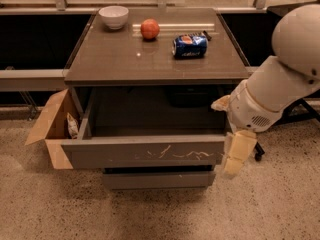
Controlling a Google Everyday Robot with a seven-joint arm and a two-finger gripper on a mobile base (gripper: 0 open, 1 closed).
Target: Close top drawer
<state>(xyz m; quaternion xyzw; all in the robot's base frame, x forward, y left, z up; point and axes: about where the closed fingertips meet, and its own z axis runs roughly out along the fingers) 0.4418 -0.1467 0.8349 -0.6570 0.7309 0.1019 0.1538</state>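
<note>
The top drawer [145, 152] is pulled wide open from the grey cabinet; its flat grey front bears pale scratch marks near the middle, and its inside looks empty and dark. My white arm comes in from the right. The gripper [237, 154], with pale yellowish fingers pointing down, hangs just at the right end of the drawer front, at about its height.
On the cabinet top [115, 59] stand a white bowl [114, 16], a red apple [150, 29] and a blue can [189, 46] lying on its side. An open cardboard box [52, 129] sits on the floor at the left. A lower drawer front [157, 179] shows beneath.
</note>
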